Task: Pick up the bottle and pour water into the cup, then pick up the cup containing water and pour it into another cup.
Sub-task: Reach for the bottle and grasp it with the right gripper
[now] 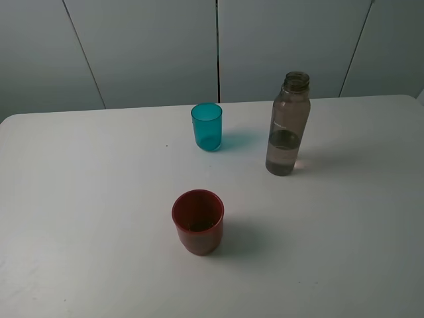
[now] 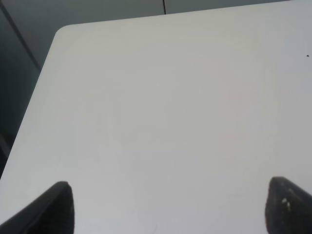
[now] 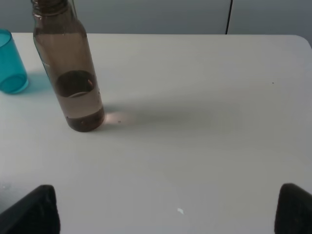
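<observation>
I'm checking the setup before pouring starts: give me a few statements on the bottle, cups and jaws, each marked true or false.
1. The bottle stands upright, uncapped, partly filled. True.
2. The red cup sits nearer the high camera than the teal cup. True.
3. The teal cup lies on its side. False: it stands upright.
4. The right jaws are shut on the bottle. False: they stand open and empty, the bottle apart from them.
</observation>
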Controlling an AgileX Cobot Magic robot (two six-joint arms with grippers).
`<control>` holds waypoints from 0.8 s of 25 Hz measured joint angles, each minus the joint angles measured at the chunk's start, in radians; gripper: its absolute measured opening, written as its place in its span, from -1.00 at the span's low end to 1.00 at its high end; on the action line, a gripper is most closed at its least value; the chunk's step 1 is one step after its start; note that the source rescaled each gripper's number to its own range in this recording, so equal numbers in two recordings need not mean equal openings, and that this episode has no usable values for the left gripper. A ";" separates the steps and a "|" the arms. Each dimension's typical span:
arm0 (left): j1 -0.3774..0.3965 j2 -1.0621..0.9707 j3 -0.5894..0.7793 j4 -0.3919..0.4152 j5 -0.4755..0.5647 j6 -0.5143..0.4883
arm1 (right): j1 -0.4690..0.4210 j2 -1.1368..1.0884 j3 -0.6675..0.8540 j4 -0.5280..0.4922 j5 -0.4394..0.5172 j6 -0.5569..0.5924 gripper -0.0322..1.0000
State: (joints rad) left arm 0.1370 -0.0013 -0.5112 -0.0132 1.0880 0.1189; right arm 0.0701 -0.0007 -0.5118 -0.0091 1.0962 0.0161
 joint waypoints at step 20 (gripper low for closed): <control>0.000 0.000 0.000 0.002 0.000 0.000 | 0.116 0.750 -0.005 0.100 -0.769 -0.035 0.69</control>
State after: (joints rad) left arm 0.1370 -0.0013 -0.5112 -0.0114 1.0880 0.1189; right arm 0.1858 0.7491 -0.5163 0.0910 0.3276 -0.0185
